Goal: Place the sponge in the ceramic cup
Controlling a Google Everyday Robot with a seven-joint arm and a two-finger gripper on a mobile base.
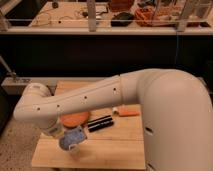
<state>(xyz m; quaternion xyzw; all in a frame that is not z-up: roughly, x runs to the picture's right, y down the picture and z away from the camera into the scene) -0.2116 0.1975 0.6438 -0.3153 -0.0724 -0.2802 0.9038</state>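
— Where is the small blue speckled soft sponge (75, 135)?
— At the tip of the white arm, just in front of the wide orange dish (75, 120), over the wooden table (110, 150).
— And the gripper (69, 142)?
— Right at the sponge. Whether it is grasping or released, I cannot tell. Black bars (100, 123) lie just beside the dish.

No text, label, brand, number or sign can be read. The white arm (100, 100), the wooden table (117, 146), the black bars (100, 123) and the cluttered bench (60, 21) at 12 o'clock all show none. The gripper (71, 142) sits at 7 o'clock in the view, low over the table, just at 6 o'clock of the orange dish (75, 119).
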